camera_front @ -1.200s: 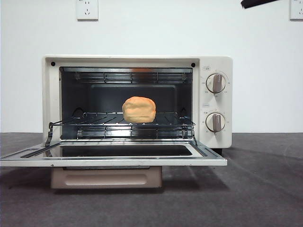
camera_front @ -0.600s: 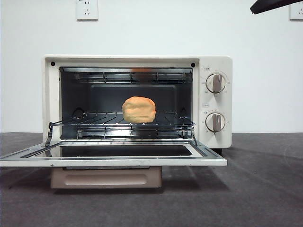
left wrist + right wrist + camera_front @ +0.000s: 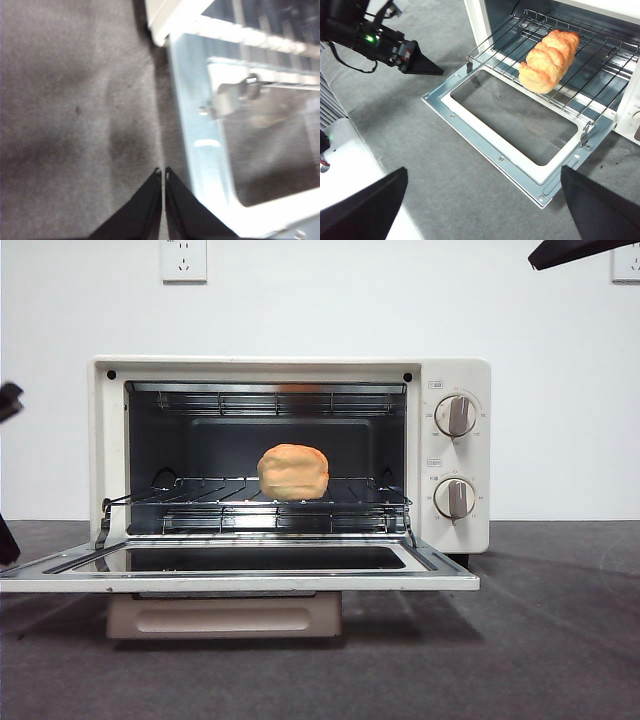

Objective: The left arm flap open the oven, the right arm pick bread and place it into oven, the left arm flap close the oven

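The cream-white oven (image 3: 455, 375) stands with its door (image 3: 240, 578) flapped down flat. The golden bread (image 3: 293, 471) lies on the wire rack (image 3: 200, 502) inside; it also shows in the right wrist view (image 3: 547, 60). My left gripper (image 3: 163, 172) is shut and empty, low over the grey mat just beside the left edge of the door (image 3: 200, 145). It shows in the right wrist view (image 3: 422, 64) and as black bits at the front view's left edge (image 3: 6, 540). My right gripper (image 3: 484, 175) is open and empty, raised above the door (image 3: 470, 120).
Two round knobs (image 3: 456, 416) sit on the oven's right panel. The beige bar handle (image 3: 225, 618) hangs under the lowered door. A grey mat (image 3: 540, 640) covers the table. Wall sockets (image 3: 184, 260) are behind. The right arm's dark tip (image 3: 575, 250) is at the top right corner.
The left arm has come into the front view at the left edge. The right arm's dark tip has shifted a little to the right. Oven and bread have not moved.
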{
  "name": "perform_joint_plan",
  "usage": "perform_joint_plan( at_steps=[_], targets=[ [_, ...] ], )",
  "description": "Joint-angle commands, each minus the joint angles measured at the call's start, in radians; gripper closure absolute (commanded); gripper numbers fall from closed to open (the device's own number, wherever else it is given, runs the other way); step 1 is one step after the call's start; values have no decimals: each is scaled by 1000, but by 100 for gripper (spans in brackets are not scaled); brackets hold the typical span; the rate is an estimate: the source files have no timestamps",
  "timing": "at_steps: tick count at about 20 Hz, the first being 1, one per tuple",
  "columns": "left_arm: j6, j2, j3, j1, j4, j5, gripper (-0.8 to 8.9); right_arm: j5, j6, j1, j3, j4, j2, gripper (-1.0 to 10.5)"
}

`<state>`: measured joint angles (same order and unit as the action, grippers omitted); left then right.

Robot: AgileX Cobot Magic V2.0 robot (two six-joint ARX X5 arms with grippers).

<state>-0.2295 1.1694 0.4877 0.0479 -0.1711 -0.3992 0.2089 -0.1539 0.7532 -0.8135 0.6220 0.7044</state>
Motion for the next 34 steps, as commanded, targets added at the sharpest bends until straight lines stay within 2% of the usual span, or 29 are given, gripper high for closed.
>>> perform_joint_plan(
  at_steps=[1, 6, 10, 18, 24, 34],
  targets=[
    [11, 60, 2, -2, 31, -14, 799, 1, 1, 8, -11, -7, 5, 463],
    [11, 143, 2, -2, 73, -93, 799, 0, -3, 8, -11, -8, 6, 463],
    [10, 187, 2, -2, 84, -120, 799, 0, -4, 8, -11, -8, 6, 463],
    [-9, 198, 3, -2, 103, -254, 799, -4, -3, 8, -11, -8, 6, 463],
    [-126, 198, 3, -4, 254, -373, 798, -3, -18, 8, -11, -8, 6, 463],
    [-263, 198, 4, -64, 534, -380, 798, -3, -31, 8, -11, -7, 6, 463]
  ],
)
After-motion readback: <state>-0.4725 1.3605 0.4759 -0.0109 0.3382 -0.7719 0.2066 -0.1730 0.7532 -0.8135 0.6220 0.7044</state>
